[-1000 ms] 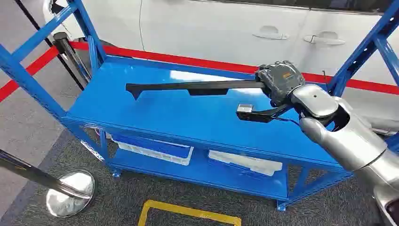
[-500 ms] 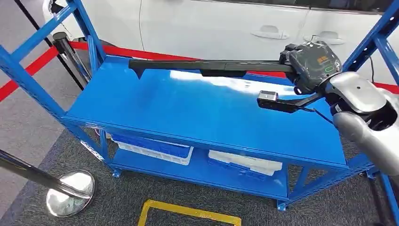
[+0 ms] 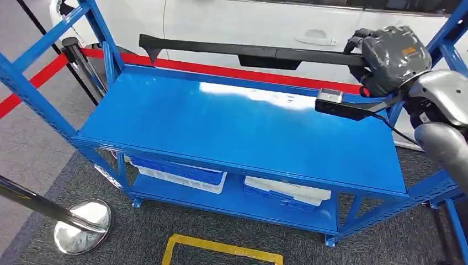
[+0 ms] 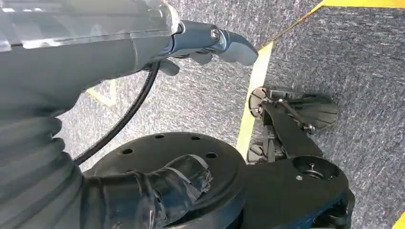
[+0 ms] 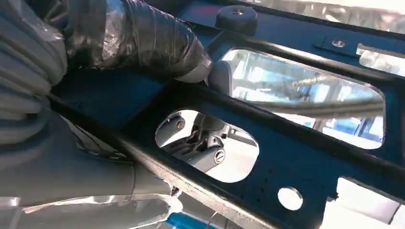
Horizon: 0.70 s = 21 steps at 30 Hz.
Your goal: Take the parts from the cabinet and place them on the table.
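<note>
Above the blue rack's back edge, the right hand (image 3: 393, 58) holds a long black part (image 3: 243, 51) level in the air

Clear of the top shelf (image 3: 221, 127), the part reaches from the hand toward the rack's left rear post (image 3: 102, 33), with a white car (image 3: 265, 27) and a red barrier belt (image 3: 232, 70) behind it. The right wrist view shows the fingers (image 5: 143, 43) wrapped around the part's black frame (image 5: 267, 143). The top shelf is bare and glossy. On the lower shelf sit two blue-and-white bins (image 3: 182, 174) (image 3: 287, 192); their contents cannot be made out. A chrome stanchion base (image 3: 83, 226) stands on the grey carpet at front left. The left hand (image 4: 210, 45) hangs over the floor, fingers loosely curled, gripping nothing
</note>
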Each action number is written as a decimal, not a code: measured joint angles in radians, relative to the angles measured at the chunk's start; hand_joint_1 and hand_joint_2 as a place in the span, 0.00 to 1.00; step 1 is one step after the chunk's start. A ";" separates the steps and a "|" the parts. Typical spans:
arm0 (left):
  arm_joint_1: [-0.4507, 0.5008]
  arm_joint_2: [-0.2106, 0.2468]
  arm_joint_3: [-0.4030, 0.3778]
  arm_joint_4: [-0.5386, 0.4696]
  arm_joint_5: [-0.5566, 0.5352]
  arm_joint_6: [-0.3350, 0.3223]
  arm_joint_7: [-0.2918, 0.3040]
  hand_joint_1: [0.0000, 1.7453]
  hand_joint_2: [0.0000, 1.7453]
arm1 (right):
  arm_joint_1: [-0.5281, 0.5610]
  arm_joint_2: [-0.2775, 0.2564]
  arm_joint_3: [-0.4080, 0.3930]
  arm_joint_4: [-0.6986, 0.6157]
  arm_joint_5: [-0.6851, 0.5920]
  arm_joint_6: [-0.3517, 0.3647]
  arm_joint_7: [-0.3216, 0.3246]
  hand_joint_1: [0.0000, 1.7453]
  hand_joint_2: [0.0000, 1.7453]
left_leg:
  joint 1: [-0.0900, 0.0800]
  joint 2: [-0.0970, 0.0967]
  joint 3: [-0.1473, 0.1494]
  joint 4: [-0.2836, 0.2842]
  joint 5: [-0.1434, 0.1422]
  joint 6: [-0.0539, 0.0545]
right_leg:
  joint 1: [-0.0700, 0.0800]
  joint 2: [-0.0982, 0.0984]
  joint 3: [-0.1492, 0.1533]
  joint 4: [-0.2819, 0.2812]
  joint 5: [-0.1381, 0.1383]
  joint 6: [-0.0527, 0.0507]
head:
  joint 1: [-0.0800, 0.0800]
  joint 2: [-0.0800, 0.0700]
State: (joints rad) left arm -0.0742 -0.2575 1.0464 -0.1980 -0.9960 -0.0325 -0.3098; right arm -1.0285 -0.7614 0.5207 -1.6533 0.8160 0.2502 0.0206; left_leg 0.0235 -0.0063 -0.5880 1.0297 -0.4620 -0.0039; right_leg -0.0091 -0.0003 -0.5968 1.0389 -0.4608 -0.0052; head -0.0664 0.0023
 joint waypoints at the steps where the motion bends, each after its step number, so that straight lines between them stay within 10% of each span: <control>1: 0.000 0.000 0.001 0.000 0.002 0.000 -0.002 0.00 1.00 | -0.002 0.000 -0.007 -0.003 -0.005 0.000 0.000 1.00 1.00 | 0.000 0.000 0.000 0.000 0.000 0.000 | 0.000 0.000 0.000 0.000 0.000 0.000 | 0.000 0.000; 21: -0.001 -0.008 0.006 0.000 -0.019 -0.018 -0.042 0.00 1.00 | 0.085 -0.013 -0.059 -0.056 0.012 -0.079 -0.036 1.00 1.00 | 0.000 0.000 0.000 0.000 0.000 0.000 | 0.000 0.000 0.000 0.000 0.000 0.000 | 0.000 0.000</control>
State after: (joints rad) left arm -0.0755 -0.2659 1.0525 -0.1980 -1.0155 -0.0504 -0.3513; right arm -0.9433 -0.7748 0.4616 -1.7098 0.8282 0.1717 -0.0153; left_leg 0.0235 -0.0061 -0.5881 1.0297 -0.4621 -0.0038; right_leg -0.0090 -0.0001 -0.5972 1.0389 -0.4608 -0.0051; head -0.0664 0.0027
